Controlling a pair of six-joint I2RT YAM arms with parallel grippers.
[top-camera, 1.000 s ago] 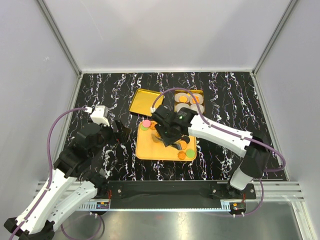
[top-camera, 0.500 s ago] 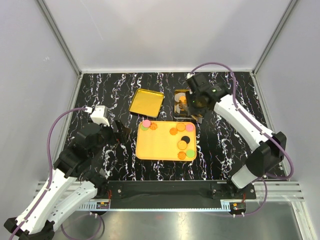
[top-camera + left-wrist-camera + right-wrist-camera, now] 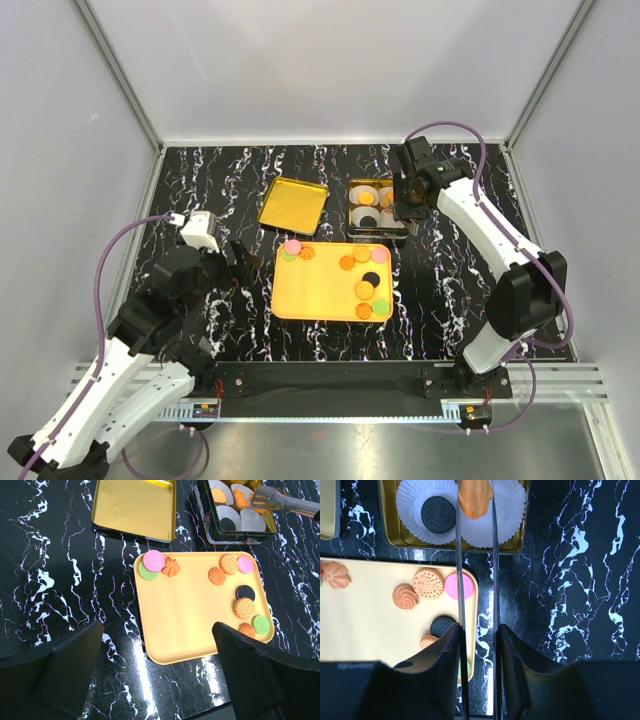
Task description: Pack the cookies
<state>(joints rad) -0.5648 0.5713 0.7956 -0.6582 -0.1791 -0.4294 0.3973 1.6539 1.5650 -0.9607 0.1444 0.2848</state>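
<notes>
right fingers (image 3: 445, 680) squeezing tongs (image 3: 459, 580) on orange cookie (image 3: 475, 499), moved from tray (image 3: 360, 635) to tin (image 3: 451, 548), left fingers (image 3: 75, 670) wide

- Black tabletop (image 3: 200, 180), white veins all over.
- Pale grey walls (image 3: 330, 60) on three sides.
- Aluminium posts (image 3: 120, 75) at the corners.
- Metal rail (image 3: 570, 378) along the near edge.
</notes>
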